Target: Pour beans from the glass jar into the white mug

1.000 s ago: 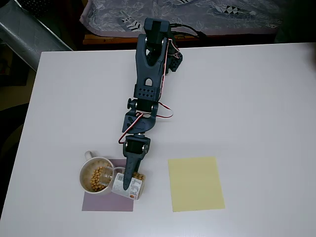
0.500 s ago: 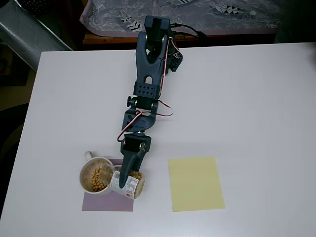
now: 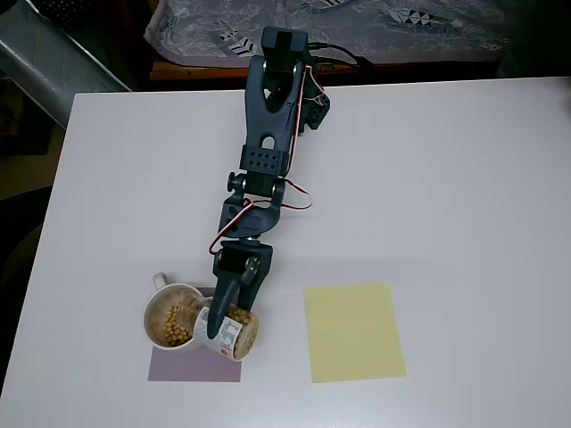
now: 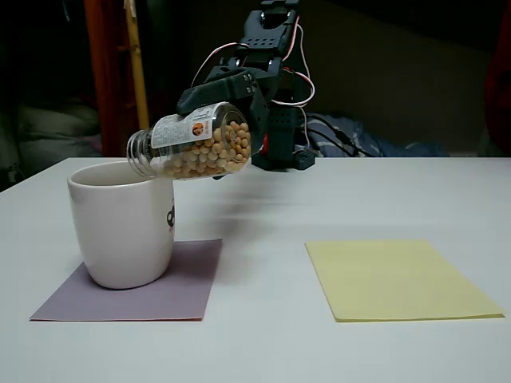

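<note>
Tipping steeper than before, glass jar (image 4: 192,144) over white mug (image 4: 120,227)

gripper (image 4: 209,102) clamps glass jar (image 4: 192,144) of beans (image 4: 214,156) tipped sideways, mouth over white mug (image 4: 122,226) on purple mat (image 4: 188,282)

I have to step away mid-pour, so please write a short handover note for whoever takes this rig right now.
Gripper: shut on the glass jar, held tipped on its side, mouth over the rim of the white mug.
Mug stands on the purple mat; the yellow sheet lies bare to the right in the fixed view.
Done: some beans already lie in the mug.
Left: many beans are in the jar; tip further, then set the jar down.
</note>
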Robot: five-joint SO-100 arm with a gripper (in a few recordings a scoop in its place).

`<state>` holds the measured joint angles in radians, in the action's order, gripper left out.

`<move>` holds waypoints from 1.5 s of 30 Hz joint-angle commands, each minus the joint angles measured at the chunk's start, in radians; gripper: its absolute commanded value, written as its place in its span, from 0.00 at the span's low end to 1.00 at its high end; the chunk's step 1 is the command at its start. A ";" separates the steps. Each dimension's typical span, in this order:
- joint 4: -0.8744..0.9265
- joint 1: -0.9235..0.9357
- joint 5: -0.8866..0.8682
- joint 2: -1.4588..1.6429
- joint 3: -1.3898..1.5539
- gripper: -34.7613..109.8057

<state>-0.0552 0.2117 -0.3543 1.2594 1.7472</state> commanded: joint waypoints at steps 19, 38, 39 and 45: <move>0.072 0.018 -0.135 -0.040 -0.060 0.24; 0.080 0.009 -0.156 -0.021 -0.046 0.24; 0.080 0.009 -0.164 -0.021 -0.048 0.24; 0.104 0.006 -0.224 -0.021 -0.063 0.24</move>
<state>0.0031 0.2163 -0.5400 1.2210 1.6751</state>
